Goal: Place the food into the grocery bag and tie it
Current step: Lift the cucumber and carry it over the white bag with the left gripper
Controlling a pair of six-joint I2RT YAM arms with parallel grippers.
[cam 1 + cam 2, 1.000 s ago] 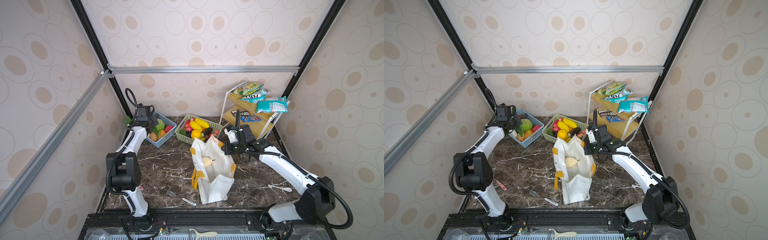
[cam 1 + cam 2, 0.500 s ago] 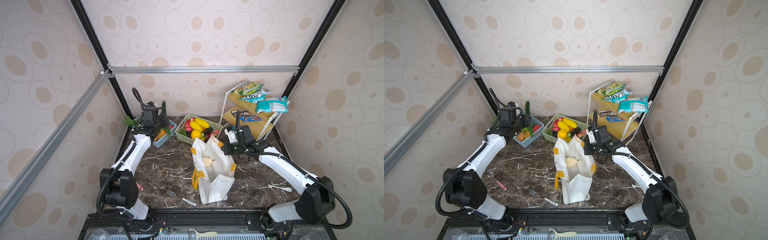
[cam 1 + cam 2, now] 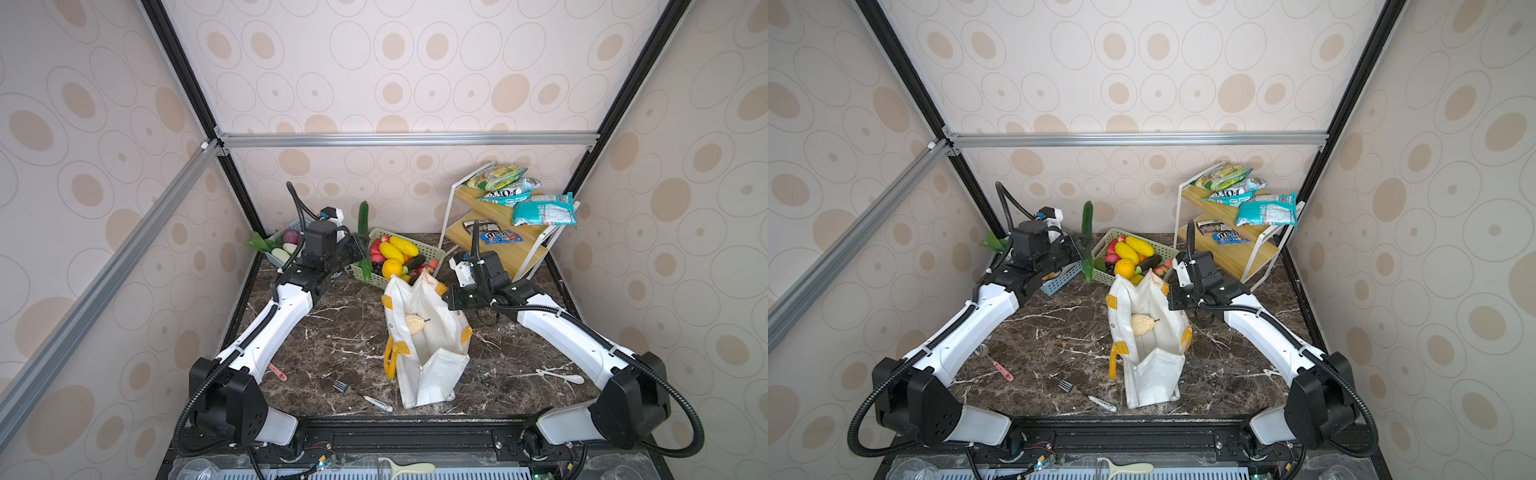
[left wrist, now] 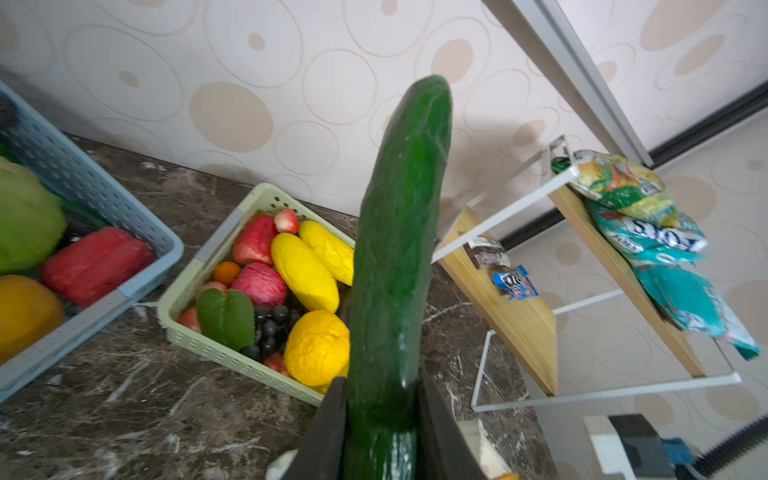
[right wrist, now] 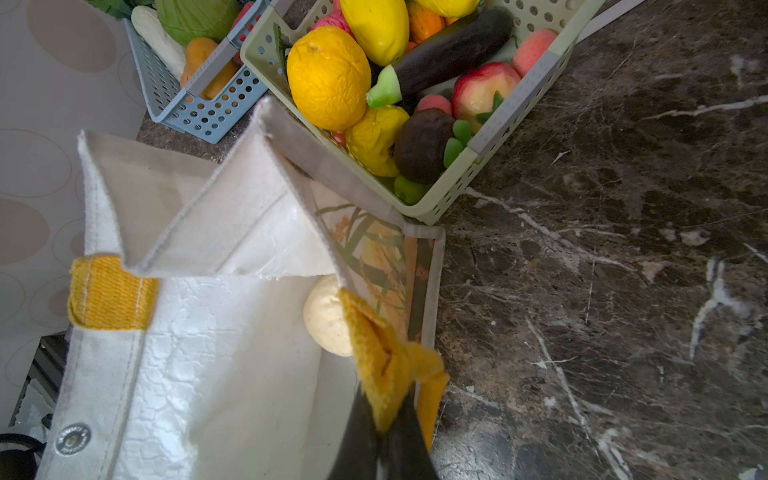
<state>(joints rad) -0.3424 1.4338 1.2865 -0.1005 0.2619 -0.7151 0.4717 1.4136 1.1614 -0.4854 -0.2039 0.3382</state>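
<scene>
Left gripper: jaws are pressed against the lower part of the long dark green cucumber, which is clamped between them and stands nearly upright. In a top view the cucumber is seen raised at the left edge of the green basket, at about 11 o'clock from the grocery bag.

Right gripper: jaws are pinched tight on the yellow-orange strap at the bag's rim, at about 1 o'clock of the bag's mouth. The mouth is held open.

The bag is stood at table centre. A beige knobbly ball is seen lying inside it. A red-orange pepper is noted in the blue basket, at about 10 o'clock from the bag.
</scene>
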